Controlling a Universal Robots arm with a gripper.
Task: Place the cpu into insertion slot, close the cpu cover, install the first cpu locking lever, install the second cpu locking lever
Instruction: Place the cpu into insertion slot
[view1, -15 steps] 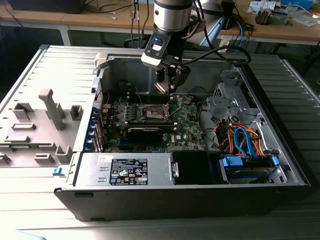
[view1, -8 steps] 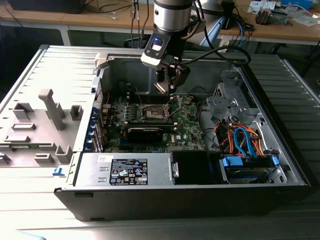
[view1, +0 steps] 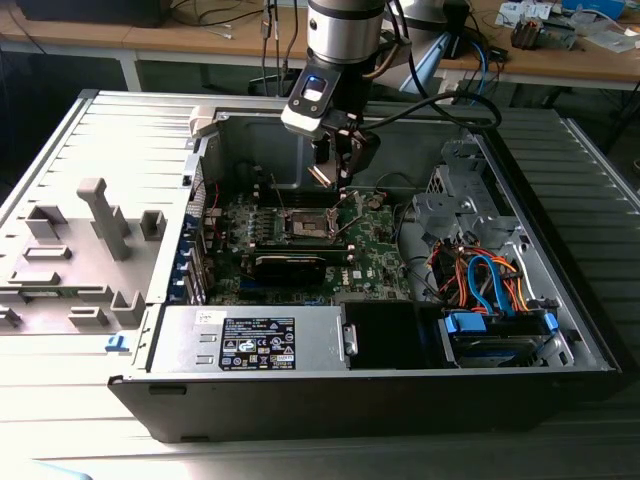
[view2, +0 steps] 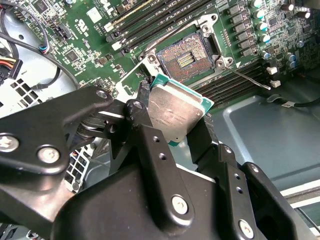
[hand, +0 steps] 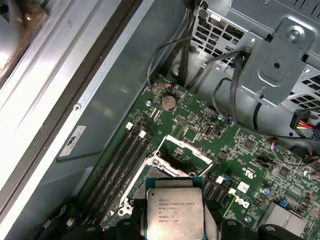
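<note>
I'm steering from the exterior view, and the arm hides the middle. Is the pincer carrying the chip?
Observer: Yes. In the second wrist view the pincer is shut on the cpu, with its silver top showing.
Operator: Is anything in the hole already?
Observer: No. The insertion slot is open, and nothing sits in it.
Operator: Is the chip touching it?
Observer: No. In the second wrist view the cpu is tilted and looks apart from the insertion slot.

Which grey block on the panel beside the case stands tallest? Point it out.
The post with the overhanging cap, at the exterior view's left. The other blocks around it are low and squat.
</note>
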